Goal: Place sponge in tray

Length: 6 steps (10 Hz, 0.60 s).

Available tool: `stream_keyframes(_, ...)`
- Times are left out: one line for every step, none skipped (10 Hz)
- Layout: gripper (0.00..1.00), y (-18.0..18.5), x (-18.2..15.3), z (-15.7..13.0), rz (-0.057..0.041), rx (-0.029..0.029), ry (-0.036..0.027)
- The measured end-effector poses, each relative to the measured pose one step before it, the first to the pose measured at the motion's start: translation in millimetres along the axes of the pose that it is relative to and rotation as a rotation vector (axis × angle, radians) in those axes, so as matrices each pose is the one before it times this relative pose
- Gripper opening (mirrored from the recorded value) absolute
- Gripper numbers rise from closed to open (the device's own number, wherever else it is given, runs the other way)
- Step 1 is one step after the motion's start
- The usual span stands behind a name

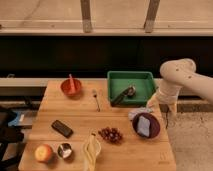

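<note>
Nearest, at the front left of the wooden table (pixel 75 117), an apple (pixel 43 152) is seen, with a small metal cup (pixel 64 150) just beside it on its right. A banana (pixel 91 149) is laid further right along the front edge. Behind these, a dark flat phone (pixel 62 128) is set at a slant on the left, and a bunch of grapes (pixel 111 134) is placed near the middle.

On the right side of the table a dark purple plate (pixel 155 131) is found. The sponge (pixel 144 126), a pale blue-grey rectangle, is seen lying on this plate, outside the tray. A pale, crumpled thing (pixel 137 113) is touching the plate's far left rim; what it is cannot be told.

Further back, a fork (pixel 95 99) is laid near the middle, and a red bowl (pixel 71 88) with a utensil standing in it is set at the far left.

At the far right the green tray (pixel 136 76) is placed, with a dark-handled ladle (pixel 122 95) lying across its near left corner.

The gripper (pixel 160 102) is held at the table's right edge, between the tray's near right corner and the plate, under the white arm (pixel 182 77). It is parted.
</note>
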Motion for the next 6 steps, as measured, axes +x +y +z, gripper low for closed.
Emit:
stream_keyframes(0.80,13.87,9.65,1.98,-0.02888,0.01971,0.01248)
stream_keyframes(0.80,8.33,14.89,4.91,-0.02562,0.02421,0.02648)
stream_keyframes(0.80,3.75,12.30,5.41,-0.01780,0.01828,0.02288)
stream_keyframes(0.80,3.97,8.79,5.47,-0.01353,0.01384,0.02440)
stream_keyframes(0.80,4.54,5.36,4.58,-0.00470,-0.00109,0.02624)
stream_keyframes(0.80,0.92,2.76,3.05,-0.00130,-0.00012,0.01526)
